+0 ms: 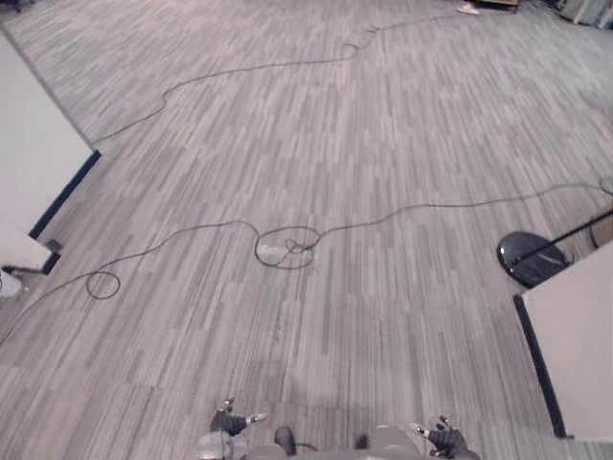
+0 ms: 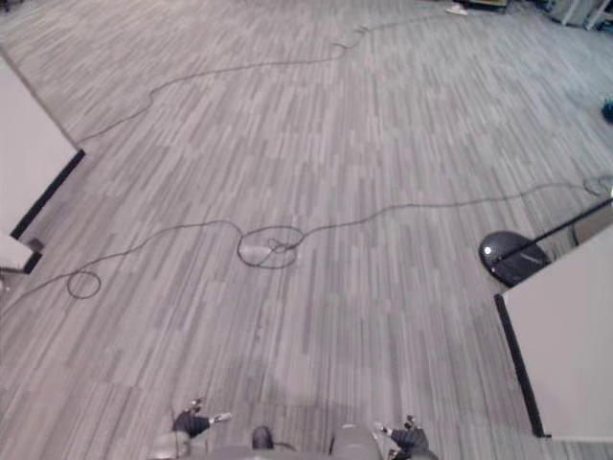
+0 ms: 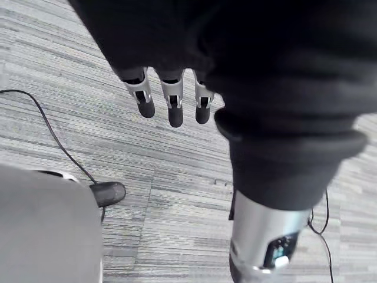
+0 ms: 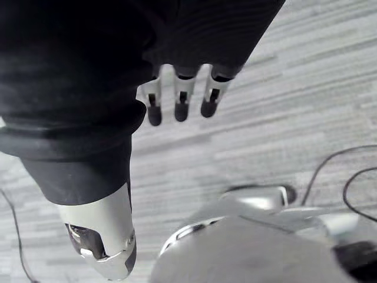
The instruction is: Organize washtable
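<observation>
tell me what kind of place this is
Likely an office or lab: grey striped carpet tiles, a white left panel, a white right panel, and a dark round stand base beside it.

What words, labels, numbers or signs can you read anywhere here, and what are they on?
None can be read.
The carpet floor, the white surface on the left, the white surface on the right and the black round base show no print.
The left hand and right hand hang open, holding nothing labelled.
</observation>
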Robot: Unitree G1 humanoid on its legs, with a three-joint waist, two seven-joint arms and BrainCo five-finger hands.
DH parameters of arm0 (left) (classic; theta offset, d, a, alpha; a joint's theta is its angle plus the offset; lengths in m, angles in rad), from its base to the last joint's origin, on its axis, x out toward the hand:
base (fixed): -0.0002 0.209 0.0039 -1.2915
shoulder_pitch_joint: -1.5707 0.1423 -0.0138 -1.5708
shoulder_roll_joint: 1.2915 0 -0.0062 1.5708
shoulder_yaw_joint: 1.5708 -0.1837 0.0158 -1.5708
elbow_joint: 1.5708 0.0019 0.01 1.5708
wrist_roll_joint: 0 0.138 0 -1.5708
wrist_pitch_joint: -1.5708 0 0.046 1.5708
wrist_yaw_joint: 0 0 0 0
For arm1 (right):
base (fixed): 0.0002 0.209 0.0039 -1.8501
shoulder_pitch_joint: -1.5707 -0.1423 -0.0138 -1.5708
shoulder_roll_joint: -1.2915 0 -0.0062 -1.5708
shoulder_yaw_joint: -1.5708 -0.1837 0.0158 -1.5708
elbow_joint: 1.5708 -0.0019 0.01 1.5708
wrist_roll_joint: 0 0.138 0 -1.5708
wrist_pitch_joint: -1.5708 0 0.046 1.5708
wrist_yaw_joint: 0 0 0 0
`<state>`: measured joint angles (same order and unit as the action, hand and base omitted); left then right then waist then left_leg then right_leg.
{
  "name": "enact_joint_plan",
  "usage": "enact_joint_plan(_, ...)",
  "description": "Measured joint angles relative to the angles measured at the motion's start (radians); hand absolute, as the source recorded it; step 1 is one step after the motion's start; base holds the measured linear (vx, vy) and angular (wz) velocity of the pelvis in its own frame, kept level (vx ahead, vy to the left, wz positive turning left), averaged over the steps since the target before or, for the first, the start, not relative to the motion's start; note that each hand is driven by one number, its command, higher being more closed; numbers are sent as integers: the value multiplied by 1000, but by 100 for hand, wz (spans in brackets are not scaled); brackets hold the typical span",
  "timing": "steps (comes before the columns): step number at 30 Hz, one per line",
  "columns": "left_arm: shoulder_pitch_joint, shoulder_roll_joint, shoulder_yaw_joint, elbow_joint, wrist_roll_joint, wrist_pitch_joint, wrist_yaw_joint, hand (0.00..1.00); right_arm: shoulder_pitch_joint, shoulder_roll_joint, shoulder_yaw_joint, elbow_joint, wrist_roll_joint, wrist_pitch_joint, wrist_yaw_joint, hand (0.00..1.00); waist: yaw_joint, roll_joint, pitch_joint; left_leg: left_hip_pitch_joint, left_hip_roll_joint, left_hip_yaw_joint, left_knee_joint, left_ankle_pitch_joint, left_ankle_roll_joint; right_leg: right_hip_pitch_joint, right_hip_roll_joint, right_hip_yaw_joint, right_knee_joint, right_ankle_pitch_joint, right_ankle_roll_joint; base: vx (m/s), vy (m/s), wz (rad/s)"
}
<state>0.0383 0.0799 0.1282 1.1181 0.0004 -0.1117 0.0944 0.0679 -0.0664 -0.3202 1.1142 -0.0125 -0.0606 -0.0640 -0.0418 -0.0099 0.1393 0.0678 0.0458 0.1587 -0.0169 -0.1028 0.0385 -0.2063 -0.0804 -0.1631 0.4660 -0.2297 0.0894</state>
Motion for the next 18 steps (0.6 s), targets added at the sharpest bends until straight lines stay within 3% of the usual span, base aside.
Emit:
enact_joint_plan(2,-4,-1,2,0,0,1,-1,0,13,3,-1,2,-1,1,-1,0,-7,-3,5,22,12,-64,0,-18,-15,-52,54,27,-93,36,-17,279,-27,84)
enact_joint_plan(3,-5,-4,6,0,0,1,-1,0,22,5,-4,2,-1,2,-1,0,-10,-7,5,29,8,-77,0,-20,-24,-59,56,40,-126,59,-22,358,-119,132)
enact_joint_plan(4,-6,-22,43,0,2,1,-3,0,47,18,-21,2,-1,4,-1,0,-11,-24,2,42,-19,-136,12,-48,-47,-63,37,81,-197,121,-53,242,-96,108)
enact_joint_plan(5,-6,-23,45,-1,5,2,-2,0,50,20,-25,3,0,5,-1,0,-12,-26,2,45,-23,-143,18,-59,-48,-63,30,79,-190,143,-62,400,-196,115)
enact_joint_plan(6,-6,-33,75,-1,7,5,-2,0,56,17,-37,5,-1,10,2,0,-9,-24,-8,54,-14,-163,46,-93,-65,-59,27,59,-136,153,-96,378,-165,65)
enact_joint_plan(7,8,-50,103,-11,7,7,-1,0,53,18,-48,-3,-1,12,-2,0,-1,6,-17,39,8,-148,107,-116,-89,-55,32,28,-118,111,-104,453,-195,65)
enact_joint_plan(8,6,-58,117,-13,8,7,-2,0,43,17,-55,-7,-1,13,-3,0,-3,12,-13,13,18,-127,168,-117,-93,-46,32,20,-116,100,-111,382,-166,55)
enact_joint_plan(10,1,-79,159,-49,11,10,-3,0,41,12,-49,-60,-5,20,-3,0,3,26,3,-121,93,-40,522,-133,-142,21,55,-9,-131,69,-131,341,-176,39)
enact_joint_plan(11,10,-81,159,-67,12,14,-2,0,41,12,-38,-83,-5,21,-8,0,13,30,5,-180,158,25,708,-137,-143,75,81,-12,-147,52,-145,304,-136,1)
enact_joint_plan(13,12,-74,157,-83,11,15,-3,0,39,18,-19,-110,-1,18,-13,0,29,21,7,-231,214,103,832,-142,-134,133,89,-16,-156,27,-157,349,-119,-11)
enact_joint_plan(16,-6,-78,145,-106,11,13,-2,0,16,39,-16,-122,6,19,-22,0,50,15,7,-326,223,199,780,-146,-126,217,89,-12,-220,17,-155,316,-33,-5)
enact_joint_plan(18,-17,-87,144,-109,11,7,-2,0,3,60,-21,-122,7,21,-22,0,61,13,8,-379,153,198,556,-136,-129,276,74,-11,-279,6,-132,300,76,5)
